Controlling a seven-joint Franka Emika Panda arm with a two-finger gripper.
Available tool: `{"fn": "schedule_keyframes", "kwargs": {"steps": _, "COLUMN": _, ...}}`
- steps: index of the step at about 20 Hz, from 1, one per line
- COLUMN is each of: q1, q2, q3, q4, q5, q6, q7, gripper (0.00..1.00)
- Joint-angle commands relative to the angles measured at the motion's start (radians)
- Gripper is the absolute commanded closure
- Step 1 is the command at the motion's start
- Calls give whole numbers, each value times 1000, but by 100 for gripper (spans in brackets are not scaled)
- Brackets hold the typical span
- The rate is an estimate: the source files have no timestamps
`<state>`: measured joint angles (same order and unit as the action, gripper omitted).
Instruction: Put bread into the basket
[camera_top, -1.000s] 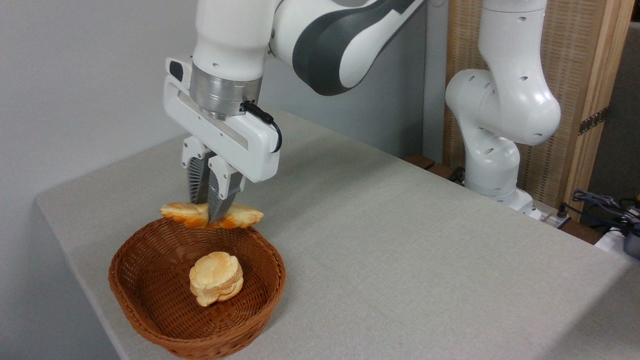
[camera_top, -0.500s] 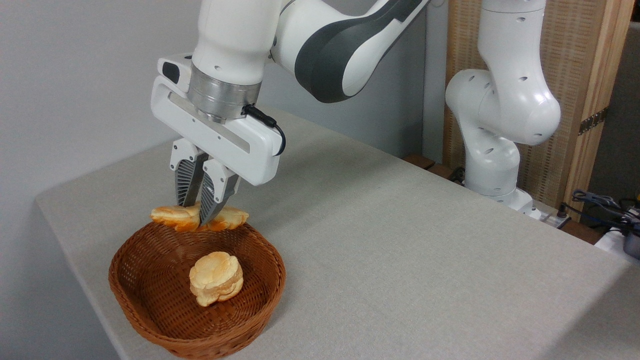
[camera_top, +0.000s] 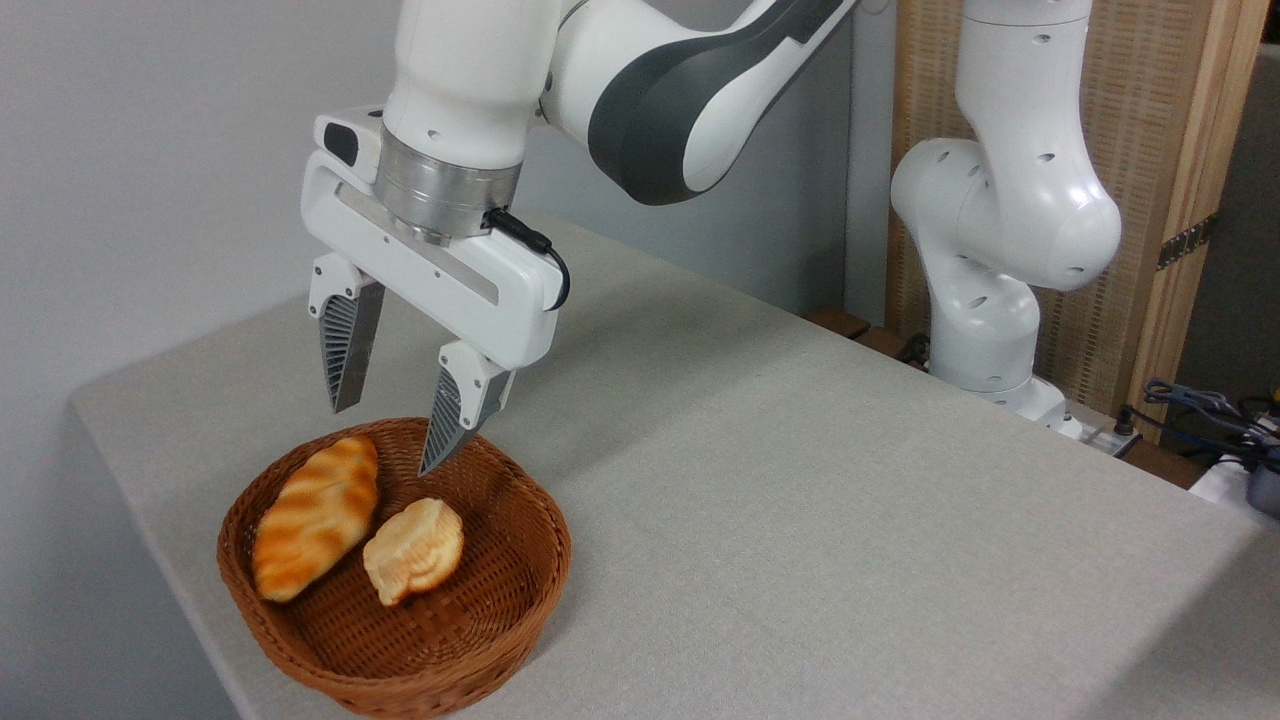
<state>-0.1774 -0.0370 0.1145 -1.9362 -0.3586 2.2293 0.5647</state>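
The braided golden-orange bread (camera_top: 312, 517) lies inside the brown wicker basket (camera_top: 520, 590), against its left wall, one pointed end up toward the far rim. Beside it, to the right, rests a small pale round bun (camera_top: 413, 548). My gripper (camera_top: 387, 437) hangs open above the basket's far rim, nothing between its two ribbed fingers (camera_top: 341, 350). It touches neither the bread nor the basket.
The basket stands near the front left corner of a grey cloth-covered table (camera_top: 800, 480). The arm's white base (camera_top: 1000, 300) rises at the table's far right edge, with cables (camera_top: 1200, 410) beyond it. A wooden panel (camera_top: 1150, 150) stands behind.
The gripper opened and let the bread go. The loaf dropped into the basket's left side and knocked the bun, which tipped slightly. The gripper itself stayed nearly in place.
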Motion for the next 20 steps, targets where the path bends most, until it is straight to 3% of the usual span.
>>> {"fn": "schedule_keyframes", "kwargs": {"steps": 1, "q1": -10, "q2": -12, "q3": 13, "q4": 11, "q5": 71, "q6": -68, "q7": -15, "gripper": 0}}
{"fn": "schedule_keyframes", "kwargs": {"steps": 5, "q1": -10, "q2": -34, "q3": 11, "q4": 31, "q5": 222, "q6": -219, "q7": -3, "gripper": 0}}
{"fn": "schedule_keyframes", "kwargs": {"steps": 7, "q1": -10, "q2": -35, "q3": 11, "q4": 31, "q5": 269, "q6": -275, "q7": 6, "gripper": 0}}
{"fn": "schedule_keyframes", "kwargs": {"steps": 20, "q1": -8, "q2": -50, "q3": 22, "q4": 51, "q5": 270, "q6": -450, "q7": 331, "gripper": 0}}
